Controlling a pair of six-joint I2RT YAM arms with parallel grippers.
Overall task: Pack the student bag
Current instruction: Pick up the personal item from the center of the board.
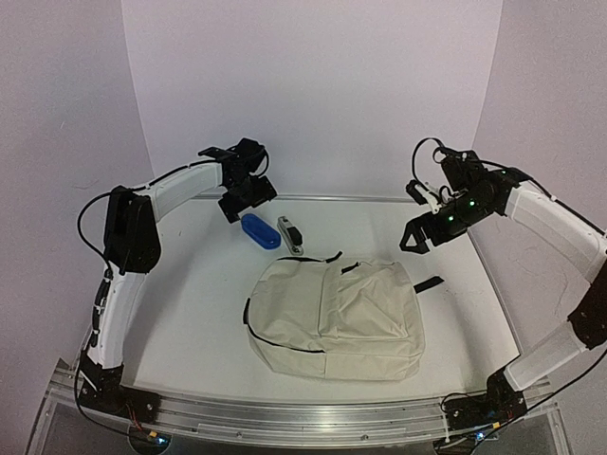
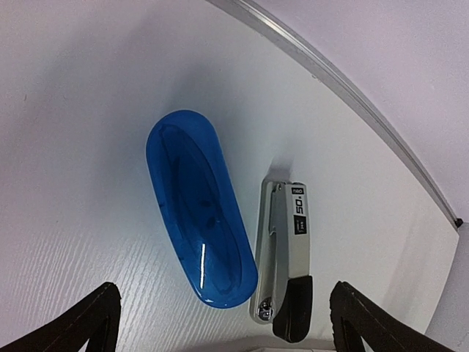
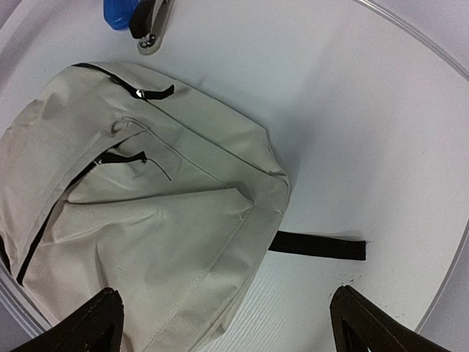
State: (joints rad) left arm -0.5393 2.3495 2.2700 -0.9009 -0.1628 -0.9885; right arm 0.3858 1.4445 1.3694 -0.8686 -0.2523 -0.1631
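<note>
The table [image 1: 190, 313] is carrying the student bag [image 1: 337, 318] (lying flat) ahead of the right fingers [image 3: 95, 323], and a blue case [image 2: 199, 209] and stapler [image 2: 286, 257] ahead of the left fingers [image 2: 91, 319].

Plainly a robotics lab, a boxed-in test cell: white desk [image 1: 190, 313] walled by bare pale panels [image 1: 313, 85] on three sides; left arm [image 1: 133, 237] and right arm [image 1: 560, 227] (white shells, black joints) mounted at an aluminium rail [image 1: 313, 417] along the near edge; loose black cables [image 1: 81, 227] exposed.

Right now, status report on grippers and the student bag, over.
Left gripper open, over blue plastic case and stapler. Right gripper open, near student bag. Bag flat, looks zipped shut. Nothing blocking it.
</note>
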